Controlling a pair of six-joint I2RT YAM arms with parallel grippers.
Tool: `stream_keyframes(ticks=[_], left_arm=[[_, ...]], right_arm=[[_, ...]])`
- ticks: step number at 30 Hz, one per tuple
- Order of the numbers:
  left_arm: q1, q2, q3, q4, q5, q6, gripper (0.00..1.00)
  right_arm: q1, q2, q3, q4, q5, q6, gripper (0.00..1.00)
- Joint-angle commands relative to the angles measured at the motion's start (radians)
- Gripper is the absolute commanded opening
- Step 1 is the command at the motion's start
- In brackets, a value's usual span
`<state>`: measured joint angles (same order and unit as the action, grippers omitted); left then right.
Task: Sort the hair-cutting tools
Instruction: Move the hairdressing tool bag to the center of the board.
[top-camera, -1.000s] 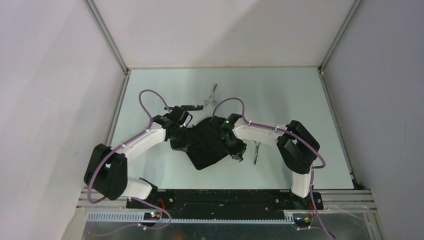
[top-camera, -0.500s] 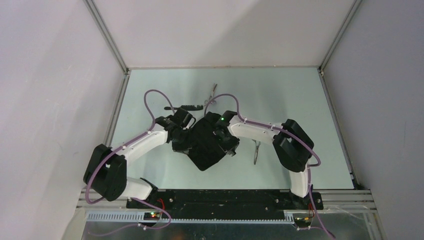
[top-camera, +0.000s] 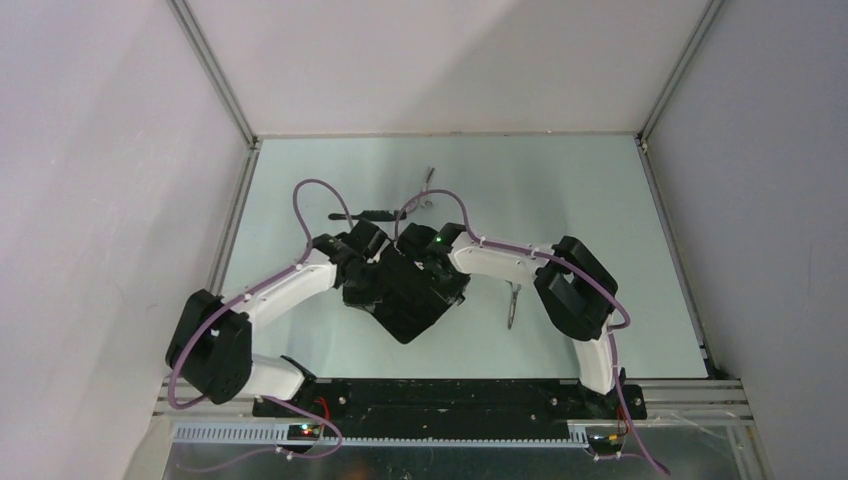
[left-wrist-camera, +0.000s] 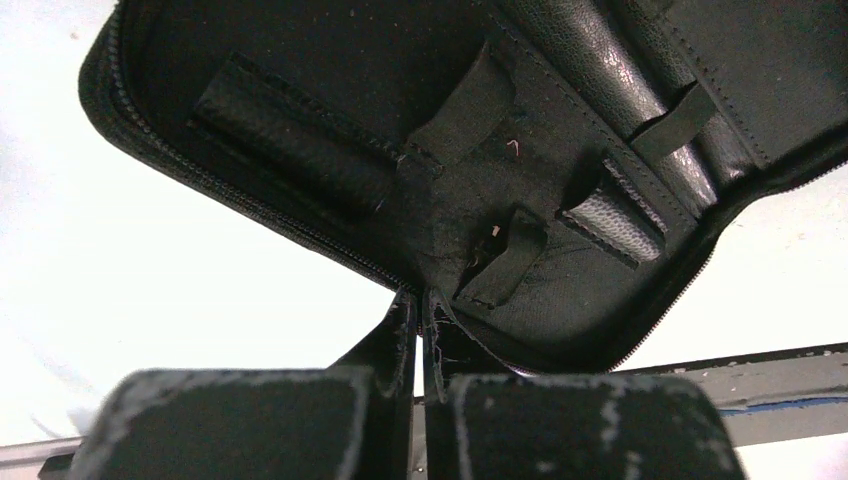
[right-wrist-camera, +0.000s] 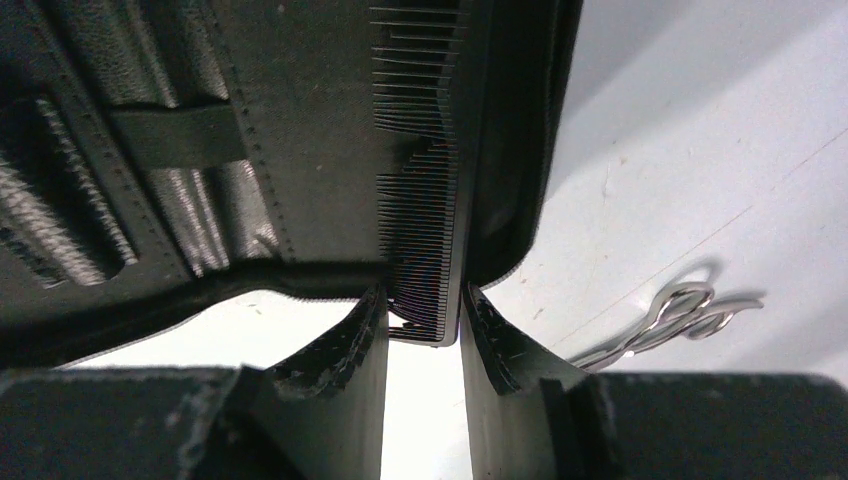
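Note:
The black case (top-camera: 405, 315) lies open in mid-table, its strapped inside (left-wrist-camera: 480, 150) filling the left wrist view. My left gripper (left-wrist-camera: 418, 310) is shut on the case's zipped near edge. My right gripper (right-wrist-camera: 424, 315) is shut on the end of a black comb (right-wrist-camera: 420, 230), whose teeth lie against the case's inner wall (right-wrist-camera: 300, 150). A second comb (top-camera: 368, 213) lies on the table behind the case. One pair of silver scissors (top-camera: 513, 303) rests right of the case, also seen as scissors (right-wrist-camera: 665, 318) in the right wrist view. Another pair of scissors (top-camera: 428, 183) lies further back.
The pale green table (top-camera: 600, 220) is boxed in by white walls with metal corner posts (top-camera: 215, 70). Both arms' purple cables (top-camera: 300, 200) arch above the case. The arm bases sit on the black rail (top-camera: 450, 395) at the near edge.
My right arm has moved a little left and back, keeping the comb at the case's right edge. The left gripper shifted slightly toward the table's near side with the case's edge.

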<state>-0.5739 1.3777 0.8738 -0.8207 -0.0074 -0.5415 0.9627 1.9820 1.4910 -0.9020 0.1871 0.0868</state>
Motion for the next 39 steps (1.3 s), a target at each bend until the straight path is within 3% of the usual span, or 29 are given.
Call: stream_keyframes(ticks=[1,10,24,39], left_arm=[[-0.012,-0.063,0.039,-0.049,-0.037,0.053,0.00],[-0.013,-0.106,0.029,-0.078,-0.021,0.078,0.00],[-0.013,-0.113,0.013,-0.056,0.000,0.052,0.00],[-0.013,-0.131,-0.006,-0.059,-0.013,0.038,0.00]], right_arm=[[0.004,0.006,0.001,0.080,0.033,-0.129,0.00],[0.003,0.000,0.013,0.128,-0.029,-0.244,0.00],[-0.015,0.029,0.036,0.104,-0.075,-0.038,0.00],[-0.059,0.033,-0.033,0.153,-0.056,0.022,0.00]])
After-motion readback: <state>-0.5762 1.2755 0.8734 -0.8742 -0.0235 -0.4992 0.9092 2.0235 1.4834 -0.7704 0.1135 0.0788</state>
